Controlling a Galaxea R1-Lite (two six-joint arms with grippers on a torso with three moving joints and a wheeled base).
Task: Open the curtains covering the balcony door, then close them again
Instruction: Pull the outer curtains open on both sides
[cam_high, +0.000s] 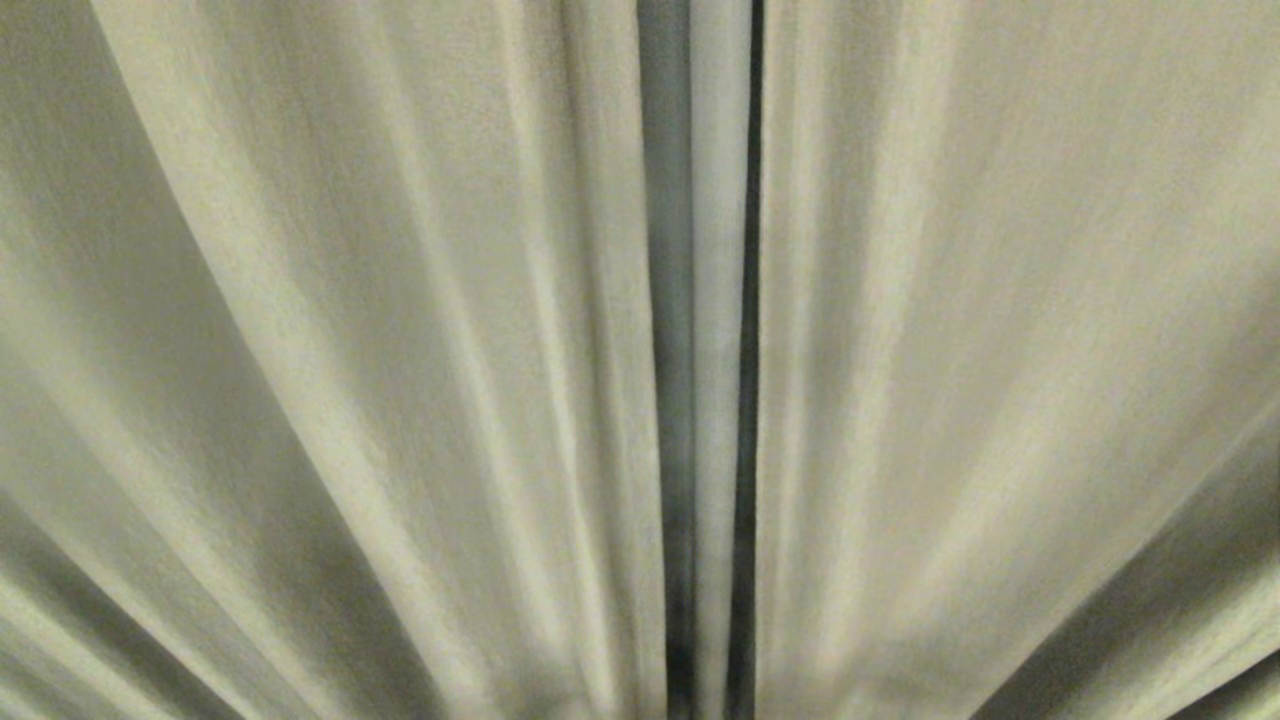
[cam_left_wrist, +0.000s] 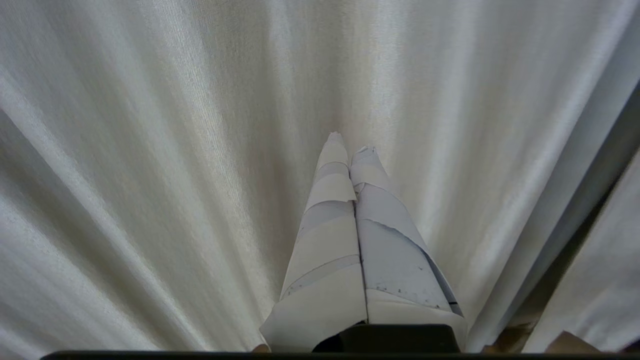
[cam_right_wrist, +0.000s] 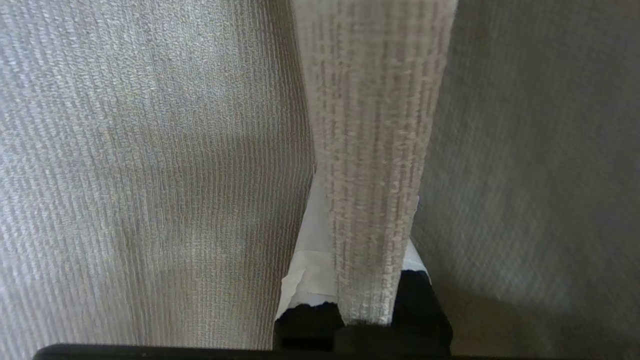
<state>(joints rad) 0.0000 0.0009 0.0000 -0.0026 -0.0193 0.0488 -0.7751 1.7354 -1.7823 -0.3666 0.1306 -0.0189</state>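
backdrop: pale pleated fabric fills view | gap: dark strip (cam_high: 745, 400) | light: soft, diffuse

Two tall cream-white, slightly sheer fabric curtains (cam_high: 380, 330) hang drawn together in long soft vertical pleats, filling the head view. Between their inner edges a narrow vertical gap remains, showing a dark strip of the balcony door (cam_high: 747, 400) behind. One curtain panel lies left of this gap, the other right. In the right wrist view, a narrow fold of ribbed curtain fabric (cam_right_wrist: 372, 165) hangs close before the camera.
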